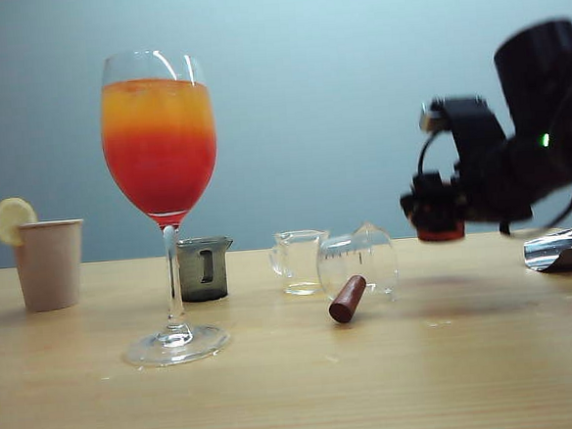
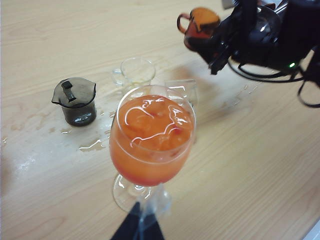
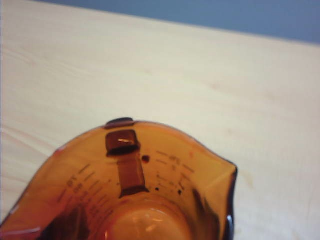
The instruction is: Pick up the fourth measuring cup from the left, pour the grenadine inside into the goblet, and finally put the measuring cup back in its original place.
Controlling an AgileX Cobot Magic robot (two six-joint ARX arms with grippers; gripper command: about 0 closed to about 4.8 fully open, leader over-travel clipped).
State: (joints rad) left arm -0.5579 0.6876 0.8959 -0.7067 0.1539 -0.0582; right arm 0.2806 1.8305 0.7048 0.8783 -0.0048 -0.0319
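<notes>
The right gripper (image 2: 212, 42) pinches the amber cup (image 2: 200, 25) in the air, right of the goblet (image 1: 159, 145). Set down carelessly, it could strike the tipped clear cup (image 1: 358, 263) nearby. The left gripper's fingers aren't visible, so their state is unknown.

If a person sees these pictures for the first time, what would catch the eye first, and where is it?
First the goblet, tall at the table's left, filled with a drink that is orange on top and red below. Next, the right end effector holds the amber measuring cup above the table's right side, with only dark traces inside. Beside the goblet, a clear cup with a red-brown handle lies on its side.
</notes>
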